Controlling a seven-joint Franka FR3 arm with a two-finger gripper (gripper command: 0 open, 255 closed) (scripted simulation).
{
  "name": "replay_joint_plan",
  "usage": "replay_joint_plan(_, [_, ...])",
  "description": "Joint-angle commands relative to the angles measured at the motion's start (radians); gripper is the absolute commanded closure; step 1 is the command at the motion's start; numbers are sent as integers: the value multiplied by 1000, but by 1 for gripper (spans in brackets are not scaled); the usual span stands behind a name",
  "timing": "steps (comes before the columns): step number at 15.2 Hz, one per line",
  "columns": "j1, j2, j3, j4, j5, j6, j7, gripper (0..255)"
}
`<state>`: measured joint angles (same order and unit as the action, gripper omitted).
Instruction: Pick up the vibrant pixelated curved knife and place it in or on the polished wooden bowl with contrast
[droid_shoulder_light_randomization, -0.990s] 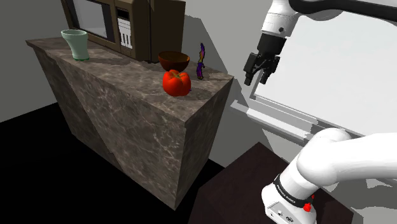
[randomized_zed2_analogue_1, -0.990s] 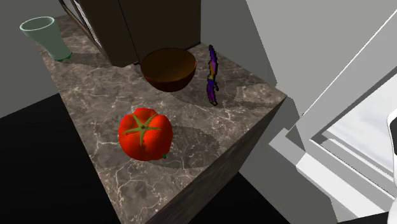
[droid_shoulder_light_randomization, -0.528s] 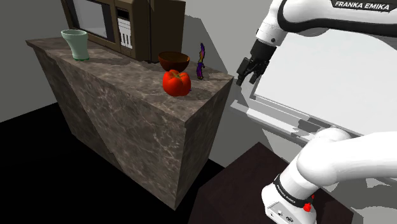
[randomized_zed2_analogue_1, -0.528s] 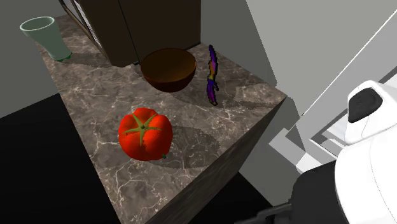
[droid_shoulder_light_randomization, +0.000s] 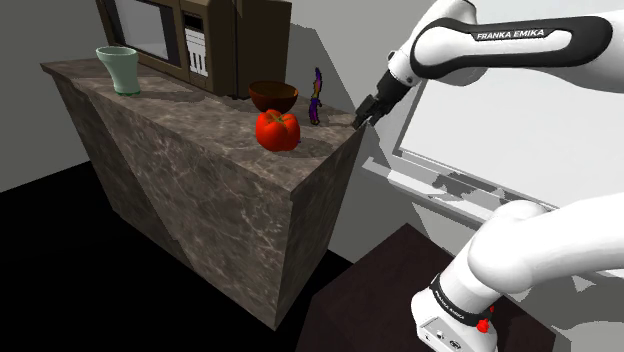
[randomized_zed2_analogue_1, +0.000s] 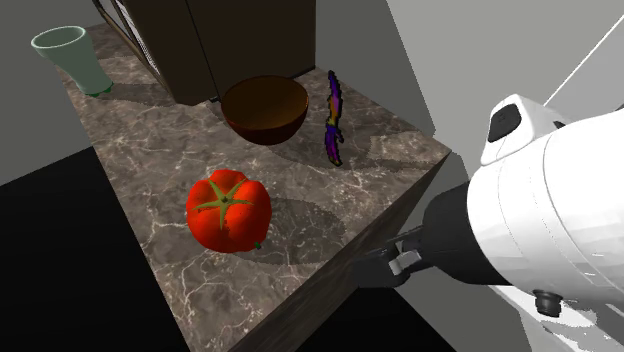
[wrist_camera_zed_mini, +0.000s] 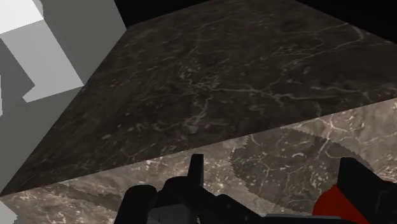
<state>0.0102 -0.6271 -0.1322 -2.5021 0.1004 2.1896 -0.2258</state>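
your gripper, fingers apart and empty, sits low at the counter corner; drive straight at the knife ahead and you may clip the edge

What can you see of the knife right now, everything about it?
The knife is slim and slightly curved, patterned in blocky purple with orange and yellow patches; its material is unclear. It rests on the dark marbled counter, beside the brown bowl on the second exterior view's right, apart from it. Whether it lies flat or on edge I cannot tell. Only the counter touches it; the open gripper is at the counter's corner, away from it.
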Motion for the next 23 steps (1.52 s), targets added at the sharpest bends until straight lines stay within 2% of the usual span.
replay_joint_plan(1, [21, 54, -29, 6, 19, 111, -61, 0])
replay_joint_plan(5, [87, 165, -108, 36, 92, 303, -208, 0])
replay_joint_plan(9, [197, 283, -215, 101, 232, 459, -405, 0])
replay_joint_plan(12, [312, 372, -318, 176, 401, 540, -602, 0])
replay_joint_plan(16, [465, 500, -461, 316, 722, 574, -934, 0])
replay_joint_plan(23, [485, 612, -473, 386, 880, 569, -1044, 0])
